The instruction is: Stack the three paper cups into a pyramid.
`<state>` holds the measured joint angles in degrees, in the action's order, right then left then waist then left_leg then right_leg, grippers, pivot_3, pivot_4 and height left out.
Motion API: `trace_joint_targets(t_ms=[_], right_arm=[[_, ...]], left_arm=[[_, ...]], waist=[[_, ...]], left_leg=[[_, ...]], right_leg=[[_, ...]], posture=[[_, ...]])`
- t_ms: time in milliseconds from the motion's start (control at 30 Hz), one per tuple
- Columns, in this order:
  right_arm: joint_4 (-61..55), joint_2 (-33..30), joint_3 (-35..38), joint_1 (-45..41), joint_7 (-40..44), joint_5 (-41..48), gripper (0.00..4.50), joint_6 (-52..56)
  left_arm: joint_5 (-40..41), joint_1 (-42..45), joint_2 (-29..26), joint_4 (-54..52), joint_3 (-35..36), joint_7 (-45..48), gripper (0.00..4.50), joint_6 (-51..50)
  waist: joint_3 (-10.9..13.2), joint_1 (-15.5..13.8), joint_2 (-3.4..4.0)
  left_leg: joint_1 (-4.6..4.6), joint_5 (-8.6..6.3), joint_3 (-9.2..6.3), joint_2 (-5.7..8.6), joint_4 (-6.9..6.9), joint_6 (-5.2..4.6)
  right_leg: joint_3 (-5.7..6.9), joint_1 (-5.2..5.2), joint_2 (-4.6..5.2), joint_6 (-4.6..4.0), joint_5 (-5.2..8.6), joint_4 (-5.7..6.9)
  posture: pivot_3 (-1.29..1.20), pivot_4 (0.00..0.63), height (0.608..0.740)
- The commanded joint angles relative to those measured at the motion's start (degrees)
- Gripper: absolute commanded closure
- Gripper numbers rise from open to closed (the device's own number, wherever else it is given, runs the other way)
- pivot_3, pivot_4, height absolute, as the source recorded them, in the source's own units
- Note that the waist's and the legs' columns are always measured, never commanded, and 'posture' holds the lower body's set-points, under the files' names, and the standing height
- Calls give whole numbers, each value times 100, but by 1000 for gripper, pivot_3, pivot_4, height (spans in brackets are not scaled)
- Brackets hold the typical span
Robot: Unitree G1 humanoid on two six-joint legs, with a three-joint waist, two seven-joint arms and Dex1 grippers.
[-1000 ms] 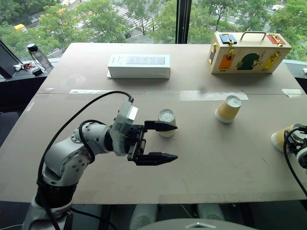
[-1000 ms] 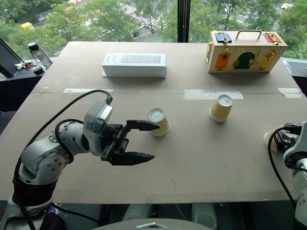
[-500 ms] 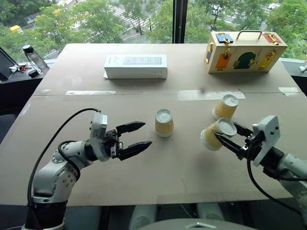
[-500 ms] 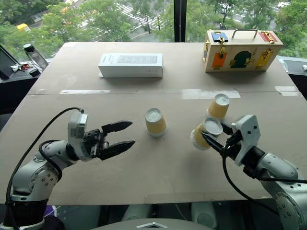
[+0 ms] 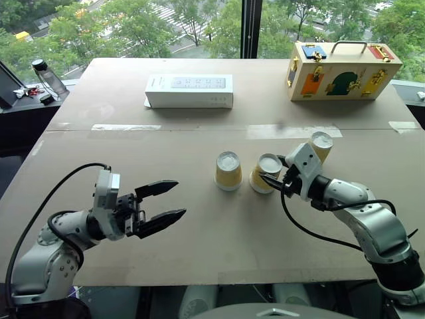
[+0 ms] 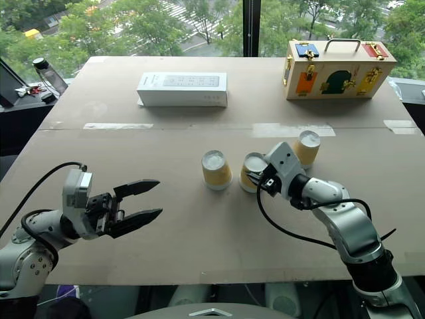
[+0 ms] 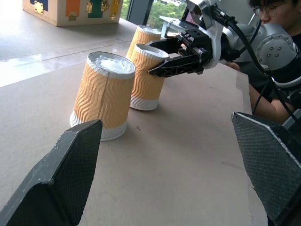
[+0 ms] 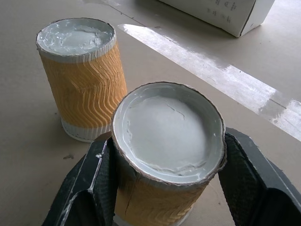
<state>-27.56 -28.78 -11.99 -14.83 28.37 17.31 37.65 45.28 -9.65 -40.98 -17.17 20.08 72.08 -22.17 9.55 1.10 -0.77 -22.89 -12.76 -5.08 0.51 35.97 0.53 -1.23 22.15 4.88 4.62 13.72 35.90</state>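
Observation:
Three upside-down paper cups with yellow-tan ribbed sides are near the table's middle. One cup stands free. Just to its right, my right gripper is shut on a second cup, one finger on each side; this cup is upright, at or just above the tabletop. The third cup stands behind the right wrist, further right. My left gripper hangs open and empty to the left of the cups, well apart from them, pointing towards them.
A white rectangular box lies at the back left and a colourful wooden latch box at the back right. A bottle stands beyond the table's left corner. A person sits past the right side.
My right gripper has carried its cup from the table's right edge leftwards to beside the middle cup. My left gripper has drawn back left and lower, away from that cup, still open.

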Motion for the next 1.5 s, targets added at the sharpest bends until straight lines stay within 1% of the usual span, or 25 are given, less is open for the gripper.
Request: trace_joint_targets(t_ms=[33,433,500,533,567,600,800,867,933,1067,1200,1300,1500], right_arm=[[77,111,-191,-190,100,-168,2282,-186],[262,274,-556,-425,376,-455,2282,-266],[309,250,-547,-425,391,-517,1217,-304],[280,227,-459,-420,386,-513,878,-317],[254,215,-392,-414,388,-511,288,-325],[188,172,-274,-406,360,-537,61,-350],[-800,4,1434,-539,395,759,61,417],[-893,-40,1878,-667,276,1081,61,675],[-803,-109,2151,-783,117,1150,61,834],[-215,-318,2120,-806,-160,675,61,648],[764,-284,1933,-767,-554,125,61,471],[949,-171,2025,-755,-610,102,61,331],[1133,-117,2123,-641,-718,59,61,404]], left_arm=[[-22,-131,-141,-41,257,287,0,283],[-113,28,-133,-78,155,192,0,279],[-104,82,-135,-110,120,146,0,242],[-91,116,-137,-130,101,119,0,219],[-80,136,-139,-144,89,100,0,204],[-63,152,-140,-158,85,87,0,194],[62,289,-147,-272,68,-6,0,65],[95,327,-139,-305,62,-29,0,33],[132,362,-128,-352,60,-59,0,-6],[170,441,-112,-393,27,-103,0,-53],[146,530,-102,-365,-8,-112,0,-67],[138,519,-107,-364,8,-112,0,-63],[115,413,-70,-445,-18,-132,0,-41]], waist=[[-1,1,-2],[-1,-6,-1],[-1,-7,-2],[0,-8,-1],[0,-9,1],[0,-9,1],[4,-33,1],[4,-19,0],[3,-12,0],[3,-16,0],[4,-19,0],[6,-16,4],[6,-9,4]], left_leg=[[1,0,0,-1,0,0],[3,0,0,-3,0,0],[4,0,0,-3,0,0],[4,0,-1,-3,0,0],[4,0,0,-3,0,0],[3,0,0,-2,1,0],[-1,0,-2,1,1,0],[0,0,-2,0,0,0],[3,0,-1,-4,-1,0],[3,0,1,-5,0,0],[2,0,4,-3,0,0],[1,0,8,-2,-2,0],[1,0,8,-2,-9,0]], right_leg=[[0,0,-1,0,0,1],[1,0,-2,-3,-2,2],[1,0,-3,-2,-2,3],[1,0,-3,-2,-2,3],[1,0,-3,-2,-2,3],[1,0,-2,-2,-2,3],[1,0,0,-1,-3,2],[1,0,-1,-1,-3,2],[1,0,-4,-2,-3,2],[1,0,-5,-3,-2,3],[-1,0,-5,-3,-3,2],[-6,2,-4,-4,-3,2],[-8,4,-4,15,-13,1]], posture=[[0,150,740],[0,150,740],[0,150,740],[0,150,740],[0,150,740],[0,150,740],[0,150,740],[0,150,740],[0,150,740],[0,150,740],[0,150,740],[0,150,740],[0,150,740]])
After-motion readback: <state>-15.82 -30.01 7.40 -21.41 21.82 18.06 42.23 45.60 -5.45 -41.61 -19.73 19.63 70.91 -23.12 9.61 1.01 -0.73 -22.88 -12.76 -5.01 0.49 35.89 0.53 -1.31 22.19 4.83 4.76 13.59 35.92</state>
